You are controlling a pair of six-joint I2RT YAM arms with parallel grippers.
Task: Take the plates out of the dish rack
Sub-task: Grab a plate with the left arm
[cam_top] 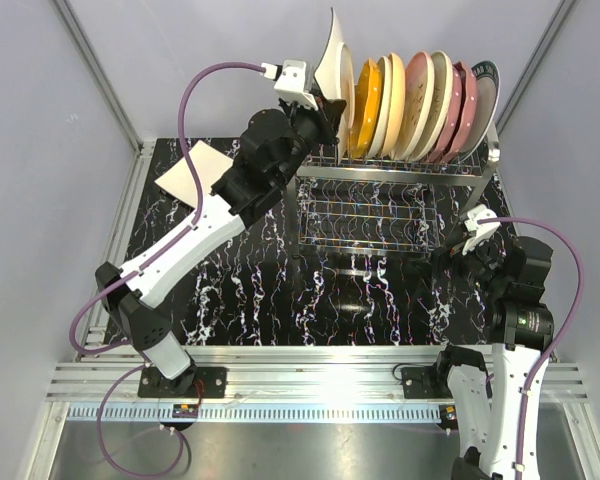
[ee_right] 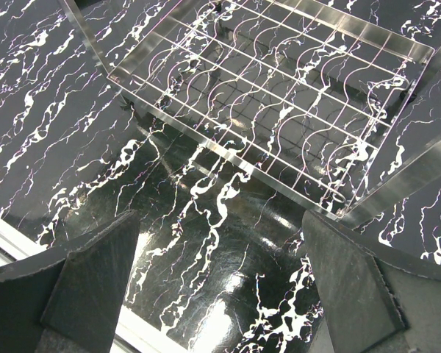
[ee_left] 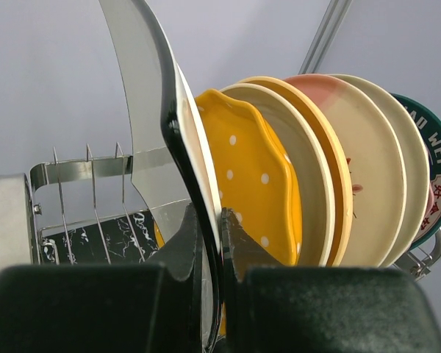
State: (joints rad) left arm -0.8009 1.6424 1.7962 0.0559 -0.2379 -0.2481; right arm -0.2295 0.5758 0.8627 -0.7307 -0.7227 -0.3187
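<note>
I am clamping my left gripper [ee_left: 219,228] on the end plate of the dish rack [cam_top: 380,205] while my right gripper [ee_right: 224,279] is hanging wide open.

The counter [cam_top: 250,290] is lying black and glossy with white veins, and pale grey walls [cam_top: 40,100] with metal corner posts are closing it in. The chrome rack is standing at the far right of it, and a flat white plate [cam_top: 192,172] is resting at the far left. My left arm is reaching up and across to the rack's upper tier, where my fingers are gripping the lower rim of a white square plate [ee_left: 143,88]. That plate is rising tilted above the other plates [cam_top: 420,100], which are standing on edge in a row. My right arm is crouching folded low, pointing its gripper down at the counter beside the rack's lower tier.
</note>
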